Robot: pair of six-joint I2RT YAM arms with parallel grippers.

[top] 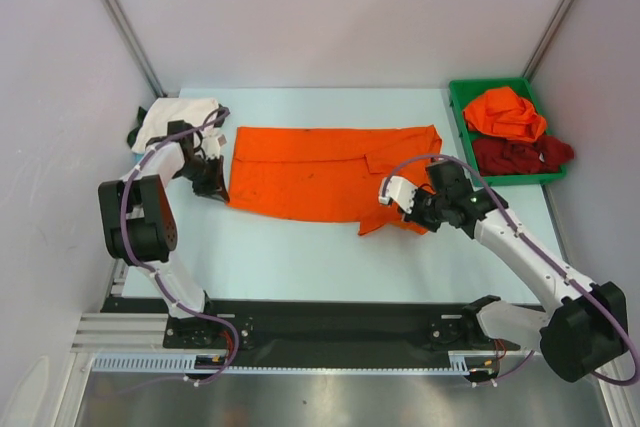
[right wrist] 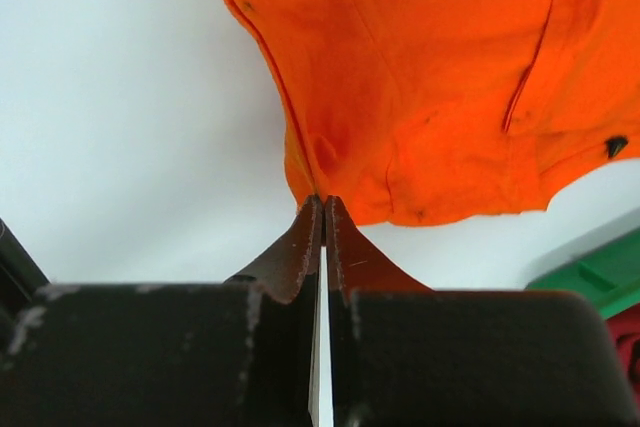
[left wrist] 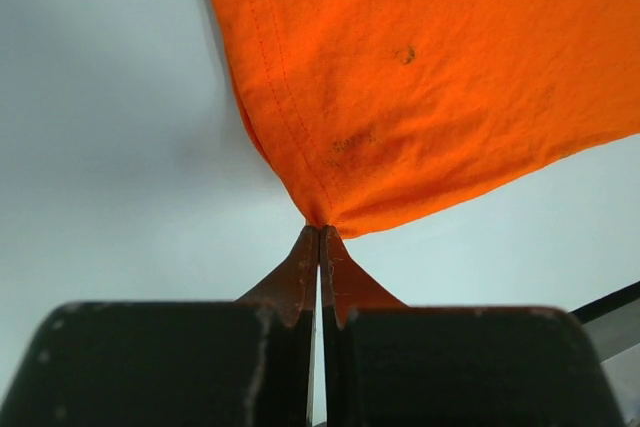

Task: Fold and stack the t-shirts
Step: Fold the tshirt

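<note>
On the table [top: 300, 247], spread flat, lies the orange t-shirt [top: 320, 172] — left gripper [left wrist: 319, 237] and right gripper [right wrist: 323, 209] each clamp tight onto a near corner, likely so the hem lifts evenly for a fold.

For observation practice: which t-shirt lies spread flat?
The orange t-shirt mid-table; the second orange t-shirt and dark red t-shirt are crumpled in the green bin, the white t-shirt bunched.

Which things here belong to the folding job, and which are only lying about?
Job: spread orange t-shirt; white t-shirt; crumpled orange t-shirt; dark red t-shirt.
Lying about: green bin.
</note>
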